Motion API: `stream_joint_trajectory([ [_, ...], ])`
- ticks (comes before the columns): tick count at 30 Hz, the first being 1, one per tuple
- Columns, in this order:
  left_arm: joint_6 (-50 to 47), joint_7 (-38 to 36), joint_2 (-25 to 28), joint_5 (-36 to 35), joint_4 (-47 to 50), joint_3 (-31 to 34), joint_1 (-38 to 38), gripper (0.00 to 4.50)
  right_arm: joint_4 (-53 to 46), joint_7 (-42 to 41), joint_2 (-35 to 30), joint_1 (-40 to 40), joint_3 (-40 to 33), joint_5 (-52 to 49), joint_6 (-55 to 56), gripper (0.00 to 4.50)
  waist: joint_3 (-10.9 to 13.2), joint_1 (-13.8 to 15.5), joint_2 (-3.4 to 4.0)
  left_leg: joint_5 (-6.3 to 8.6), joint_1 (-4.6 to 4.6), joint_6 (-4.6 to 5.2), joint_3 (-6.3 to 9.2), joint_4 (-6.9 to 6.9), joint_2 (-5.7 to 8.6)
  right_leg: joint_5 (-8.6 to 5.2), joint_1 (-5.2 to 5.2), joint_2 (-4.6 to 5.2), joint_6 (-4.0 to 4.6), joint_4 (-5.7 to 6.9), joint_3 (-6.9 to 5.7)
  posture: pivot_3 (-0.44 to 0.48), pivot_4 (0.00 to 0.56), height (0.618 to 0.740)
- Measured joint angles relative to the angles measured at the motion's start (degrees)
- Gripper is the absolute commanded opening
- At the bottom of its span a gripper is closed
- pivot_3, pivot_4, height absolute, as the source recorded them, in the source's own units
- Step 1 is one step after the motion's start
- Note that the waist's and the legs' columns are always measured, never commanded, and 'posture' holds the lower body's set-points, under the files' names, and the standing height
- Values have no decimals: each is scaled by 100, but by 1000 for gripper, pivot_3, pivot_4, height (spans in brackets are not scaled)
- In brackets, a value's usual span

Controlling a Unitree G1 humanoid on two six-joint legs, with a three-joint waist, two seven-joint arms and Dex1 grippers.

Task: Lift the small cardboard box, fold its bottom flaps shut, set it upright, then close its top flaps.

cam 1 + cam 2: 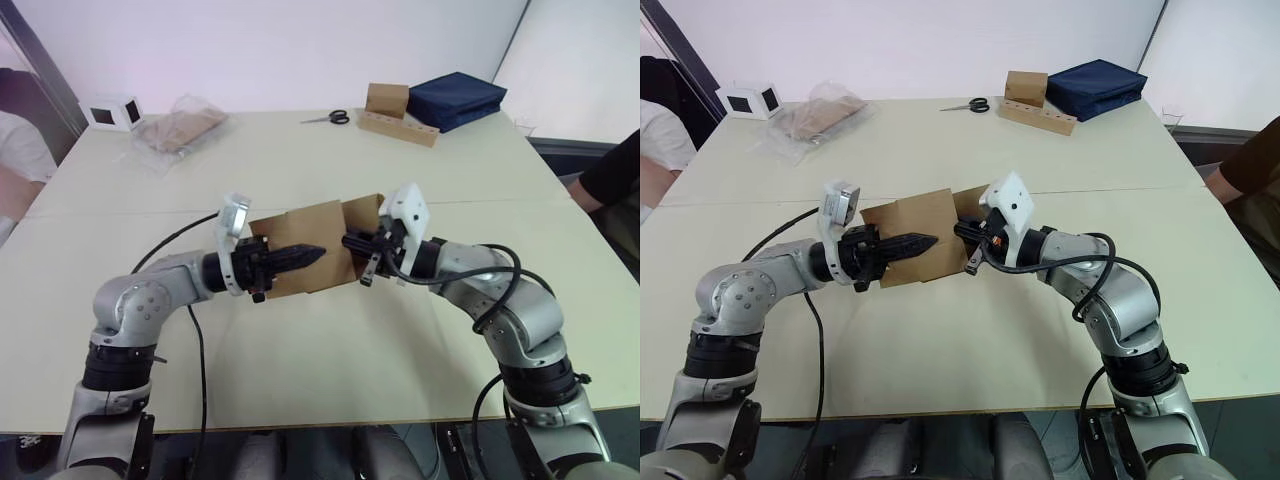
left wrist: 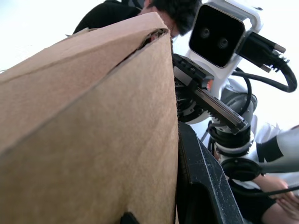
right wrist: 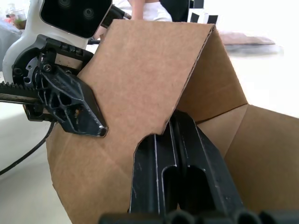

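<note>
Two grippers meet at the small cardboard box (image 1: 305,250), which sits just above the middle of the head view, held up over the pale table (image 1: 330,350) between the arms. From the left of the frame the left gripper (image 1: 295,256) reaches in, its black fingers lying pressed together across the box's front panel; whether they pinch cardboard or only rest against it I cannot tell. In the left wrist picture one dark finger (image 2: 201,182) runs right alongside the brown wall. From the right of the frame the right gripper (image 1: 352,243) comes to the box's right end, where a flap (image 1: 362,212) stands open — its fingers are closed together, and in the right wrist picture they sit tucked under the cut edge of a cardboard panel (image 3: 154,84), touching it, though a true grip is not plain. Along the top of the frame, far from the arms, lie other things: a white cube box with dark windows (image 1: 110,113) at upper left, a clear plastic bag of brown material (image 1: 180,130) beside it, scissors (image 1: 328,118) near the top centre, a brown box on a long cardboard strip (image 1: 395,113) just right of them, and a dark blue folded bag (image 1: 455,98) at upper right. A person's sleeve (image 1: 20,145) shows at the left edge — another person's arm (image 1: 612,175) at the right edge.
</note>
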State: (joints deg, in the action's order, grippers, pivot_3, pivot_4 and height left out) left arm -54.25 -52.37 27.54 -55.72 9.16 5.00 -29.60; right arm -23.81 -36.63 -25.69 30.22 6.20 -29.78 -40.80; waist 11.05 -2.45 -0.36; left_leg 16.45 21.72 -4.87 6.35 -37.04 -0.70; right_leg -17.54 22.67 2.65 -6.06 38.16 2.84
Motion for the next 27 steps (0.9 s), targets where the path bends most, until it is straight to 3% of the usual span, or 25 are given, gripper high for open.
stream_joint_trajectory([
  [12, 228, -51, 135, 149, -183, 44, 2, 101, 1, -227, -421, -1, -127, 32, 133, 0, 0, 2, 0, 0, 1, 0, -1, 0, 0, 0, 1, 1, 0, -1, 0, 0, 150, 740],
  [21, 332, -114, 231, 150, -202, 124, 3, 101, -8, -477, -1019, -12, -817, -226, -21, 0, 1, 7, -1, 0, 3, 0, -1, 0, 0, 0, 1, 0, 0, -1, 0, 0, 150, 740],
  [27, 348, -87, 225, 127, -226, 297, -4, 101, -246, -532, -1351, -817, -1226, -431, -191, 0, 1, 18, -2, 0, 5, 0, 0, 0, 0, 0, 0, 0, 0, -2, -2, 0, 150, 740],
])
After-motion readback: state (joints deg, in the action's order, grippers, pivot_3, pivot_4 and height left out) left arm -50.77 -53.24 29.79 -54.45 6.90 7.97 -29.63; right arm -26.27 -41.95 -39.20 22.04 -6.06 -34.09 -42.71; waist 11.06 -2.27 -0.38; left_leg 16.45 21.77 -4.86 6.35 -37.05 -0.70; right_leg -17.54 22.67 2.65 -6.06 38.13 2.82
